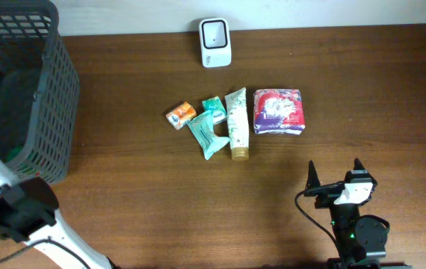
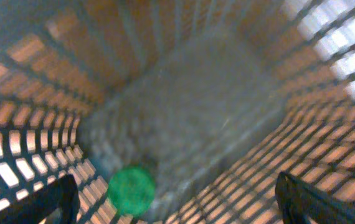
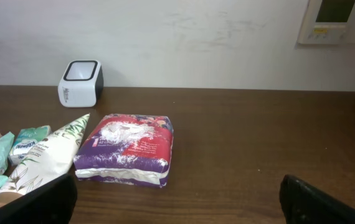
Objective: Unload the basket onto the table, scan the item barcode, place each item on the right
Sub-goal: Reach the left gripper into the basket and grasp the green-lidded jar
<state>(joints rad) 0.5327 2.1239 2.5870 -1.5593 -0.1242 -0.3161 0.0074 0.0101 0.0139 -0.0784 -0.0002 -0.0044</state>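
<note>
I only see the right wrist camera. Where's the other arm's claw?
Observer: The left claw points down into the grey basket at the table's left end, and it is open.
Operator: Is something in there?
Observer: A round green thing lies on the basket floor, too blurred to name.
Operator: Which way does the tube point its cap?
Observer: Its gold cap points toward the front edge, your side.
</note>
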